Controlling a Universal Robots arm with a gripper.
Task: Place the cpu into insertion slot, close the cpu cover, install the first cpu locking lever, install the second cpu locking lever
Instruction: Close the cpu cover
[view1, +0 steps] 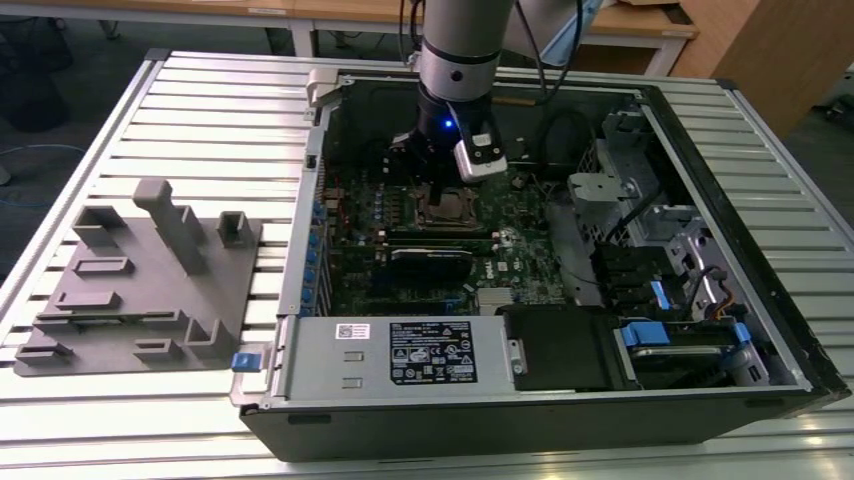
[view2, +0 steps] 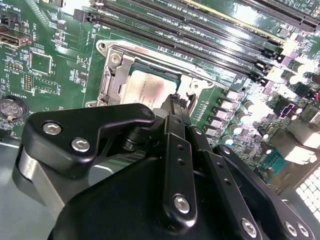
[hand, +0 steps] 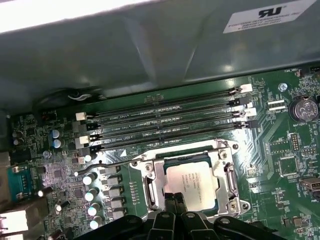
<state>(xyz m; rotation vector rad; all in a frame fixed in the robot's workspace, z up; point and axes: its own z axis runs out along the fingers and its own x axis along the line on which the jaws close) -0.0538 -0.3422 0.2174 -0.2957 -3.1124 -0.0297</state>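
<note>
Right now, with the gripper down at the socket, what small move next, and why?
Probably nudge the gripper toward the lever and press it: the cpu sits in the insertion slot, the cpu cover seems flat over it, and that lever looks unlatched.

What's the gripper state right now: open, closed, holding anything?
gripper: closed, fingertips together, nothing visibly held; its tip is at the edge of the chip, which sits in the socket.

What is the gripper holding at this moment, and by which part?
Nothing. The gripper is at the edge of the cpu cover, beside the seated cpu, but no clear grasp on anything shows.
</note>
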